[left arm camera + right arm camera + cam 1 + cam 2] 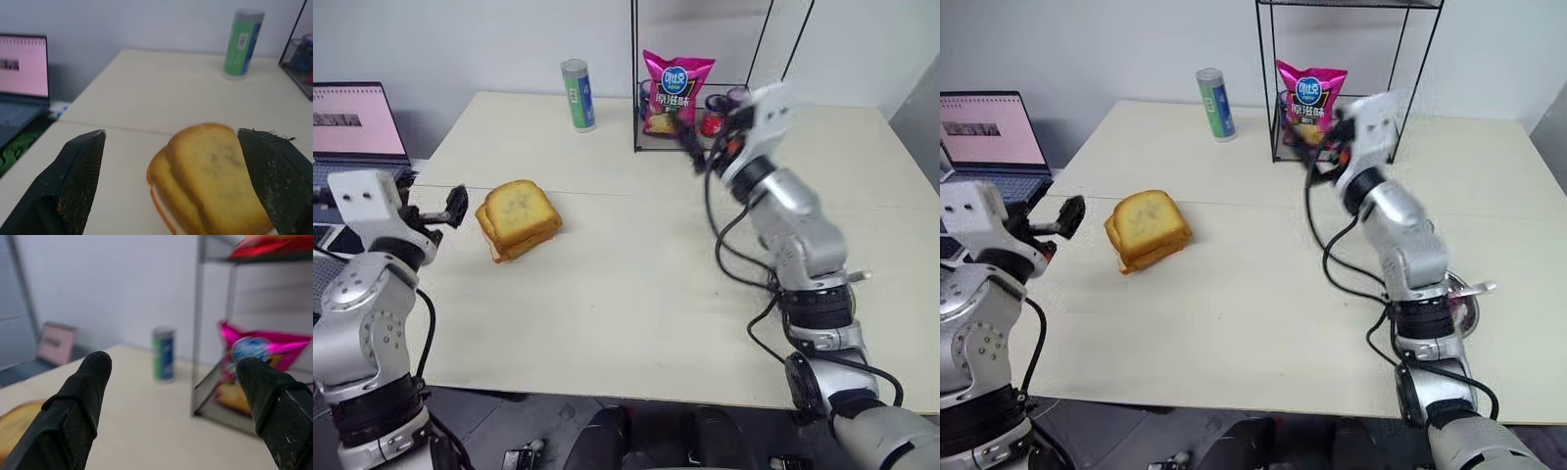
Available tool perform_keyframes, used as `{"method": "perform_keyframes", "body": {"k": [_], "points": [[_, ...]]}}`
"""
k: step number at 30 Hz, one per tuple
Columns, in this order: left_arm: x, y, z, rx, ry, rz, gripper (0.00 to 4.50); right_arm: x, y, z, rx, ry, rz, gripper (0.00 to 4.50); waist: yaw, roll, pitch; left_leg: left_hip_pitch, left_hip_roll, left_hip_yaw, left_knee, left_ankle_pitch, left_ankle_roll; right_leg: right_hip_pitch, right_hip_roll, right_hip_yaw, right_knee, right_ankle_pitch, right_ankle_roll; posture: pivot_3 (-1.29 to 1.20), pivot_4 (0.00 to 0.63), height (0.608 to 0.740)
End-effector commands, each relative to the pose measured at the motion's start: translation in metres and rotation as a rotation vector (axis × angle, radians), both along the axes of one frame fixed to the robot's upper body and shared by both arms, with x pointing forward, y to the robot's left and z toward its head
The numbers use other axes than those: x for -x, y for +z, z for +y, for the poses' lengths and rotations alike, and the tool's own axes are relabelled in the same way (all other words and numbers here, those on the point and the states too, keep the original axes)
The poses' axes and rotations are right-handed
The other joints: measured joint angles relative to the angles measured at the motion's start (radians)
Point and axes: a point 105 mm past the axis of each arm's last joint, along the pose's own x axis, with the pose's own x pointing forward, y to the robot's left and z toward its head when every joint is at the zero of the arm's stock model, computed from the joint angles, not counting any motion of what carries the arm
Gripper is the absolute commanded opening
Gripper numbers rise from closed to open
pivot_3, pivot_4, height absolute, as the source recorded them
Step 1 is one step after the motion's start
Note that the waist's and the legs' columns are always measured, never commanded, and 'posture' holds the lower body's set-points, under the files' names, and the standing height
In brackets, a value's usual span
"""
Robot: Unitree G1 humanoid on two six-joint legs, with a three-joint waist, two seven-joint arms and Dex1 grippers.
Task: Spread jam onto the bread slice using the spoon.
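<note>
Bread slice [215, 171] lies beyond left fingers [78, 181], untouched.

A pale cream bench [636, 284] stands against a plain white wall [460, 44]. At its twelve o'clock rises a black wire rack [1278, 88]. At nine o'clock, off the bench's edge, an open laptop [352, 122] glows pink.
</note>
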Motion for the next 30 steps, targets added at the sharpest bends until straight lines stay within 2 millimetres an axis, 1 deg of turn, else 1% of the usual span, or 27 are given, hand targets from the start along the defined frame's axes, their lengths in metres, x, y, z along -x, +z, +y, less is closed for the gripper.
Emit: {"method": "perform_keyframes", "body": {"k": [1,3,6,9,11,15,17,19,21,24,26,27,30], "points": [[0.008,-0.009,-0.011,0.174,-0.069,0.016,4.50,0.035,-0.030,0.032,0.117,0.326,0.061,4.45,0.001,0.000,0.000,0.000,0.000,0.000,0.000,0.000,0.000,-0.001,0.000,0.001,0.000,0.000,-0.001,0.00,0.150,0.740],[0.008,-0.021,-0.017,0.242,-0.101,0.056,4.50,0.040,-0.042,0.033,0.145,0.383,0.102,4.45,0.000,0.000,0.000,0.000,0.000,0.002,0.000,-0.001,0.000,-0.002,0.001,0.004,0.001,0.001,-0.001,0.00,0.150,0.740],[0.003,-0.035,-0.028,0.318,-0.167,0.104,4.50,0.044,-0.047,0.032,0.164,0.403,0.103,4.45,0.000,-0.001,0.000,0.000,0.001,0.006,0.000,-0.001,0.000,-0.006,0.002,0.008,0.003,0.002,-0.004,0.00,0.150,0.740],[-0.008,-0.048,-0.031,0.310,-0.175,0.141,4.50,0.044,-0.048,0.032,0.164,0.390,0.103,4.45,0.001,-0.001,0.000,0.002,0.004,0.009,0.000,-0.001,0.001,-0.006,0.006,0.012,0.003,0.002,-0.004,0.00,0.150,0.740],[-0.014,-0.050,-0.032,0.308,-0.181,0.146,4.50,0.044,-0.048,0.031,0.158,0.382,0.105,4.45,0.005,-0.001,0.000,0.002,0.006,0.010,0.000,-0.001,0.001,-0.007,0.008,0.014,0.003,0.003,-0.004,0.00,0.150,0.740],[-0.040,-0.061,-0.030,0.300,-0.159,0.181,4.50,0.046,-0.048,0.027,0.148,0.347,0.114,4.45,0.014,-0.002,-0.001,0.003,0.008,0.012,0.000,-0.001,0.000,-0.007,0.011,0.016,0.004,0.004,-0.005,0.00,0.150,0.740],[-0.050,-0.062,-0.034,0.302,-0.187,0.187,4.50,0.048,-0.049,0.025,0.146,0.330,0.120,4.45,0.016,-0.002,-0.001,0.003,0.009,0.013,0.000,-0.001,0.000,-0.008,0.011,0.017,0.004,0.004,-0.006,0.00,0.150,0.740],[-0.055,-0.063,-0.036,0.299,-0.207,0.191,4.50,0.048,-0.049,0.023,0.145,0.315,0.124,4.45,0.016,-0.002,-0.001,0.003,0.009,0.015,0.000,-0.001,-0.001,-0.008,0.012,0.019,0.003,0.004,-0.006,0.00,0.150,0.740],[-0.060,-0.065,-0.036,0.297,-0.215,0.199,4.50,0.049,-0.050,0.020,0.143,0.298,0.129,4.45,0.016,-0.002,-0.001,0.003,0.009,0.018,0.000,0.000,-0.002,-0.008,0.011,0.021,0.003,0.007,-0.010,0.00,0.150,0.740],[-0.065,-0.067,-0.037,0.301,-0.234,0.203,4.50,0.050,-0.050,0.017,0.139,0.277,0.135,4.45,0.017,-0.002,-0.001,0.003,0.009,0.019,0.000,0.001,-0.004,-0.009,0.011,0.021,0.003,0.007,-0.010,0.00,0.150,0.740],[-0.067,-0.068,-0.039,0.291,-0.248,0.208,4.12,0.050,-0.050,0.016,0.133,0.267,0.139,4.50,0.018,-0.003,-0.001,0.003,0.009,0.018,0.000,0.001,-0.004,-0.009,0.011,0.021,0.003,0.007,-0.010,0.00,0.150,0.740],[-0.068,-0.068,-0.040,0.288,-0.259,0.208,4.02,0.051,-0.050,0.016,0.129,0.262,0.140,4.50,0.018,-0.003,-0.001,0.003,0.009,0.018,0.000,0.000,-0.004,-0.009,0.011,0.021,0.004,0.007,-0.010,0.00,0.150,0.740],[-0.069,-0.068,-0.042,0.283,-0.275,0.208,3.31,0.051,-0.049,0.015,0.124,0.252,0.141,4.50,0.018,-0.003,-0.001,0.004,0.009,0.018,0.000,-0.001,-0.001,-0.009,0.011,0.021,0.004,0.007,-0.009,0.00,0.150,0.740]]}}
